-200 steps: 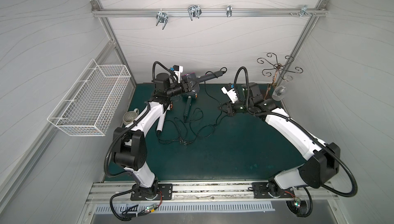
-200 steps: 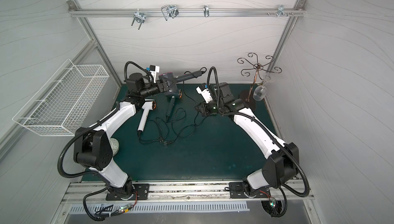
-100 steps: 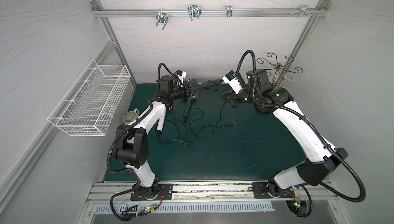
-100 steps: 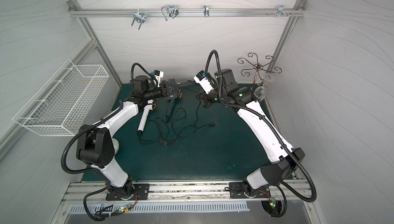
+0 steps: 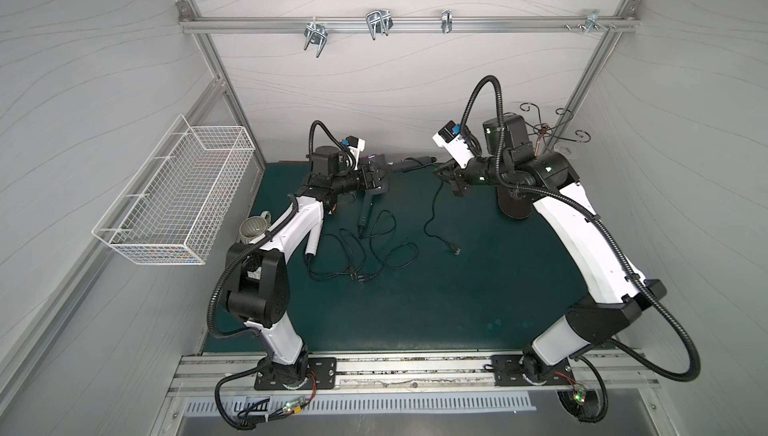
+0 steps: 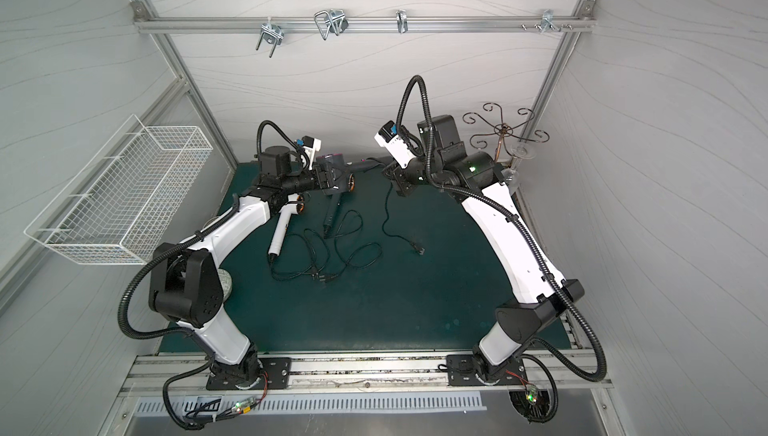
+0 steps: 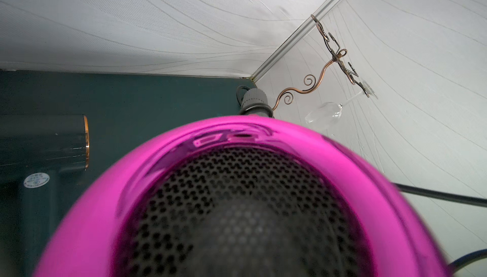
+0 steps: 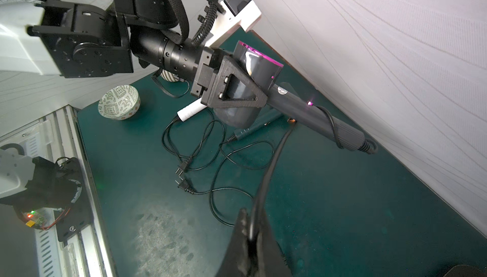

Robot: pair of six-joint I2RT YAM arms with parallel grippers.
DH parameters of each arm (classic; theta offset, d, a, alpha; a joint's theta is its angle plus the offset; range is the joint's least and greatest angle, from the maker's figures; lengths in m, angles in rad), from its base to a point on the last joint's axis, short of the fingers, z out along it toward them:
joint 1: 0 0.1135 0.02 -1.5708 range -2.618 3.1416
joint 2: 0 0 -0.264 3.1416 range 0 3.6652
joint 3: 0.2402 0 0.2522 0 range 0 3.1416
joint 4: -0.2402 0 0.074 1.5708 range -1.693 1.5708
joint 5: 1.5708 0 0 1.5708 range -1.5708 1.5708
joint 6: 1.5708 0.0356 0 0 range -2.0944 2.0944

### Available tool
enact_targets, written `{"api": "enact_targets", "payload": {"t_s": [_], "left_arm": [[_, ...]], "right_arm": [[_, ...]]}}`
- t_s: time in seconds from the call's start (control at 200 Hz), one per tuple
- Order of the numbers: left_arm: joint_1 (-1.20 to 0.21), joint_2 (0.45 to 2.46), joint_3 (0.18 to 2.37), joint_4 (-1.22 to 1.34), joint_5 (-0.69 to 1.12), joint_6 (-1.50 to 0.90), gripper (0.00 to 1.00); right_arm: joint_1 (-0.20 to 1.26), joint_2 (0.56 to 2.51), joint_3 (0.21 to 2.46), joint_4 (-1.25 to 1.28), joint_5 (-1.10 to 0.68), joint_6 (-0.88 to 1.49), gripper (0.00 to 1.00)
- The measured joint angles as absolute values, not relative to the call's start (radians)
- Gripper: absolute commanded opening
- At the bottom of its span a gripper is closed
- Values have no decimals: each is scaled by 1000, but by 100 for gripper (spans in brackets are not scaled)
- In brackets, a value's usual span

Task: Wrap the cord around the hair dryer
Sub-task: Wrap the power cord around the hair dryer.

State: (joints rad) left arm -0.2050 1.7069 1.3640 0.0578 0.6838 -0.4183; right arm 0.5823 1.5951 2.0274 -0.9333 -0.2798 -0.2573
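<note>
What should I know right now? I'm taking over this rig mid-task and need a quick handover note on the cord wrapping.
The left gripper is shut on the head of the hair dryer, holding it off the mat near the back wall.
The right gripper is shut on the cord, some way from the handle.
Done: one turn seems to lie around the handle's end.
Left: the rest of the cord hangs loose, with the plug on the mat. Wrap it on.
The two other dryers lie nearby with tangled cords; avoid them.
</note>
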Motion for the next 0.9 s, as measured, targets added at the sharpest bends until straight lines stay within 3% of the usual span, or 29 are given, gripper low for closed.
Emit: {"api": "enact_targets", "payload": {"t_s": [0.35,0.9], "left_arm": [[-229,1693,1348,-31,672,-355,0],[-311,1432,1275,-401,626,-123,0]], "right_arm": [[546,1625,2072,-978,-216,-358,0],[472,1793,2244,-947,-139,-549,0]]}}
